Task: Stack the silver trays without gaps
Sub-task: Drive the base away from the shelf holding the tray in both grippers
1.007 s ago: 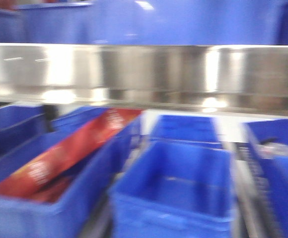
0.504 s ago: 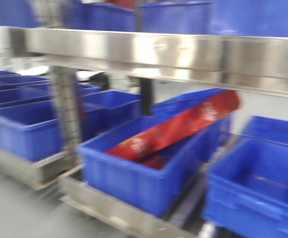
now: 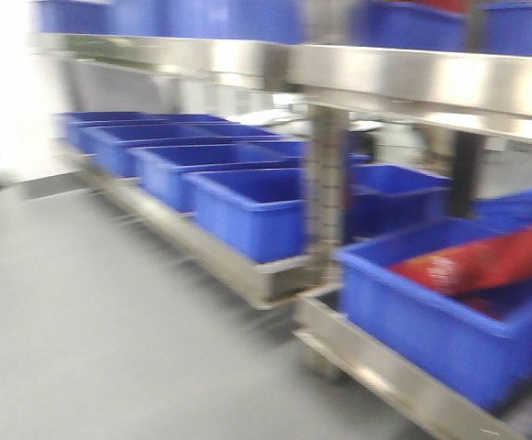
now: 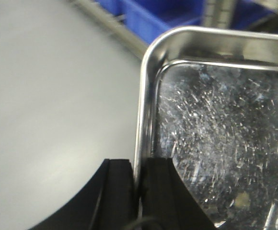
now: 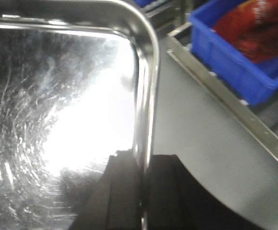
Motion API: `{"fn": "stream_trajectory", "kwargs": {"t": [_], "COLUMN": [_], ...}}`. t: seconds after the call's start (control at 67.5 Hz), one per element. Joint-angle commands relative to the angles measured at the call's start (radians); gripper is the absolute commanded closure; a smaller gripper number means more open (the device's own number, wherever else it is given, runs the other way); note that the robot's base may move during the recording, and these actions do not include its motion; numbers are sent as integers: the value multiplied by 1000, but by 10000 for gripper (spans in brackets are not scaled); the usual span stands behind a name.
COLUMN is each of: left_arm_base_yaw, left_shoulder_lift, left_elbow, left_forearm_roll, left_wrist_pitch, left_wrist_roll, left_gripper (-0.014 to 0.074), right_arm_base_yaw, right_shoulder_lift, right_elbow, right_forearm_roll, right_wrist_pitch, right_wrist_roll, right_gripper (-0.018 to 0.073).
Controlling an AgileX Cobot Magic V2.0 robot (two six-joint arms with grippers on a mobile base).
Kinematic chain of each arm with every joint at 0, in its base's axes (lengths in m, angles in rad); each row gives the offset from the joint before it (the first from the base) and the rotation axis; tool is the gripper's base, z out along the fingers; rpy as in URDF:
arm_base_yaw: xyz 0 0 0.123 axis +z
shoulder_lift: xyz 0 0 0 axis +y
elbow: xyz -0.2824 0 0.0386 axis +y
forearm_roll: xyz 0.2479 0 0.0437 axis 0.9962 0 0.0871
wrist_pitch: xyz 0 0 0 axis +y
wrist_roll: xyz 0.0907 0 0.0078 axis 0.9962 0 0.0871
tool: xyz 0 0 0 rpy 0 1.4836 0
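At 6 o'clock in the left wrist view, clamped between the black fingers (image 4: 116, 191) of the left hand (image 4: 138, 167): the thin flared rim of a silver tray (image 4: 215, 120), with the pan toward 3 o'clock and a rounded corner near 12. Same finding in the right wrist view: right hand (image 5: 144, 165) closed on the opposite rim at 6 o'clock, scratched pan floor toward 9. Judged to be one tray carried between both hands, off any tabletop, above the grey floor (image 4: 48, 96). Second tray nested beneath: cannot tell. No other silver tray found in any view.

Step in hand, as judged: carrying the tray to its mate, stacking not yet begun. Recommended: keep both pinches firm and at equal height to carry the pan level. Thin polished rim judged prone to slipping or twisting under uneven pull. At the stack, align corner over corner, lower squarely, and release only once seated flush all round.

Surroundings, front view, heavily blurred: steel rack (image 3: 275, 275) with an upright post (image 3: 326, 183) at centre. Row of blue bins (image 3: 248, 206) along the lower shelf from 10 o'clock to 4, with a red packet (image 3: 495, 261) lying in the bin at 4. Steel shelf rail (image 3: 413, 78) from 12 to 2, more bins above.

In the way: low rack edge (image 5: 225, 110) and the bin with the packet, near the right hand at 1 to 3 o'clock in its wrist view. Allow margin on that side when turning. Tray overhang judged likely to catch the edge first.
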Motion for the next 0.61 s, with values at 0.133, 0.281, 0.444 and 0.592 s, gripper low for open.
{"fn": "stream_trajectory", "kwargs": {"t": [0.133, 0.281, 0.444, 0.592], "left_arm_base_yaw": [-10, -10, -10, -10], "left_shoulder_lift": [-4, -4, -4, -4], "left_elbow": [-3, -3, -3, -3], "left_forearm_roll": [30, 30, 30, 30], "left_wrist_pitch": [-21, -21, -21, -21], "left_wrist_roll": [-3, -3, -3, -3], "left_gripper": [602, 602, 602, 602], "right_arm_base_yaw": [9, 9, 9, 9], "right_shoulder_lift": [-9, -9, -9, -9], "right_elbow": [-7, -7, -7, -7], "right_forearm_roll": [-1, -1, -1, -1], "right_wrist_pitch": [-45, -45, -45, -45], "right_wrist_roll": [-11, -11, -11, -11], "right_gripper": [583, 583, 583, 583]}}
